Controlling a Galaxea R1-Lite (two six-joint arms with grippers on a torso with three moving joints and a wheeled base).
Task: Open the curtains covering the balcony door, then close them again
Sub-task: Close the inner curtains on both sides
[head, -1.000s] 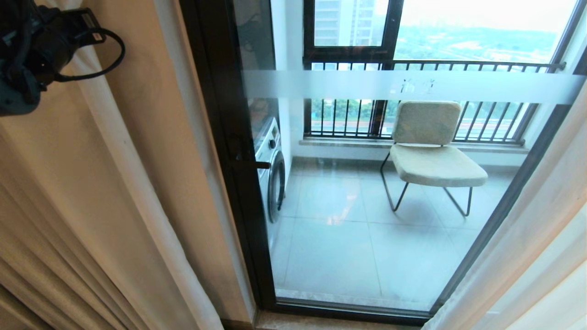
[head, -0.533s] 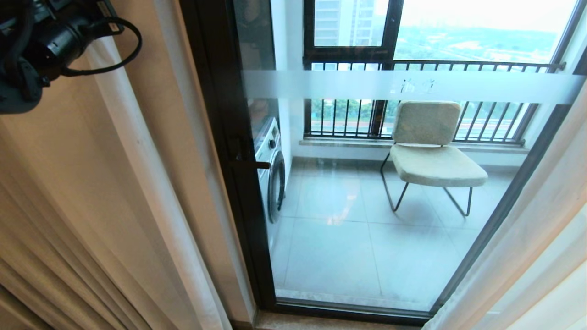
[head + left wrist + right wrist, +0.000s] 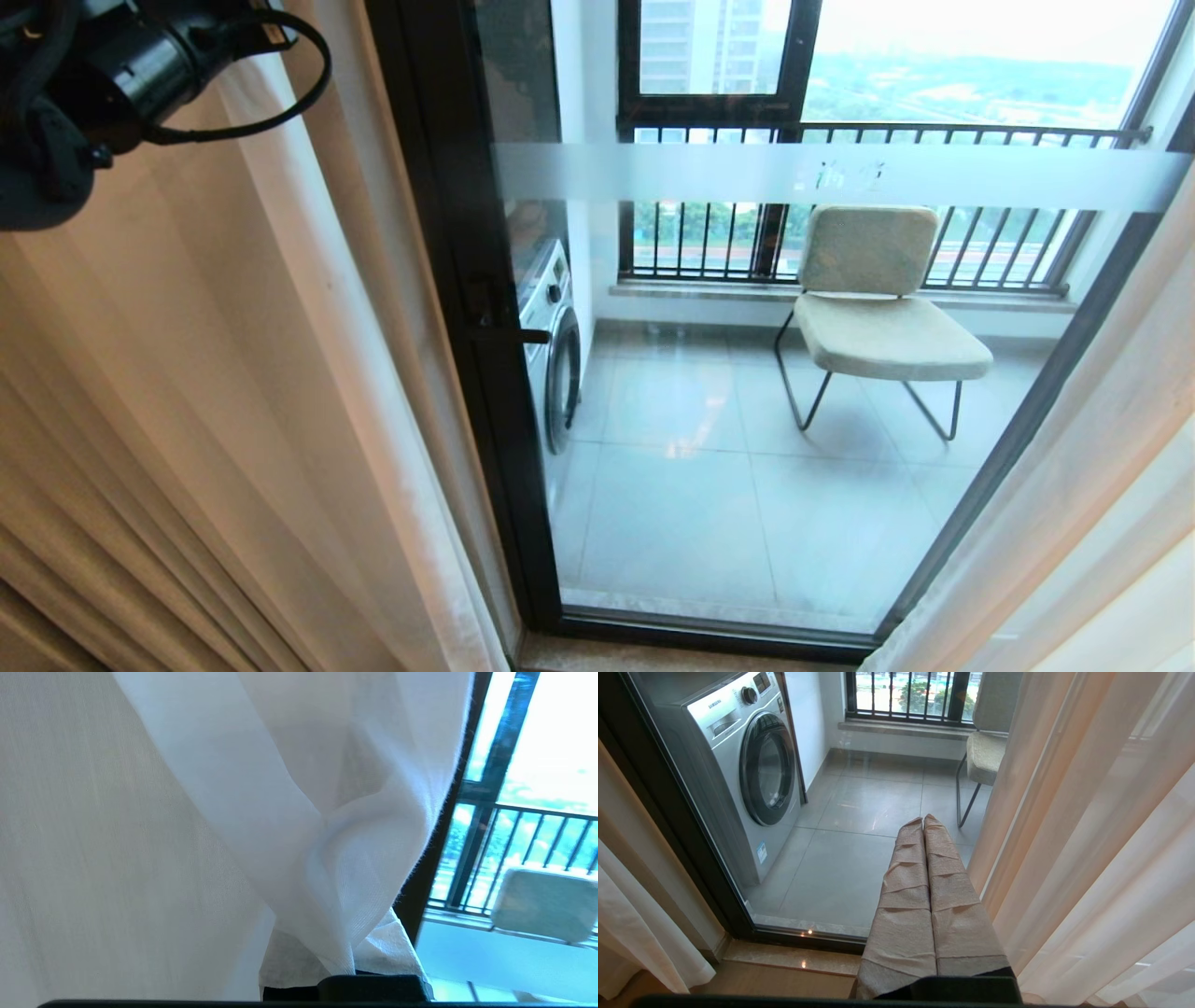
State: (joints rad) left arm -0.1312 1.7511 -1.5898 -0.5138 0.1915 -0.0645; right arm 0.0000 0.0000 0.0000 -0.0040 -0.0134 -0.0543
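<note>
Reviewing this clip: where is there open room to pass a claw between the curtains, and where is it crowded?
Free: the bare glass of the balcony door, bordered by the left sheer curtain and the right sheer curtain. The right claw hangs in that gap. Crowded: the upper left, where the left claw is wrapped in sheer folds.

Daylight pours in through the balcony door, leaving the sky beyond blown out to white in the head and left wrist views. The floor tiles carry soft glare patches. The curtains glow warm where backlit, with shadowed folds between pleats. Straight frames bow toward the head view's edges, a wide-lens distortion. In the left wrist view, sheer fabric just ahead of the fingers looks slightly soft; the chair beyond is blurred.
</note>
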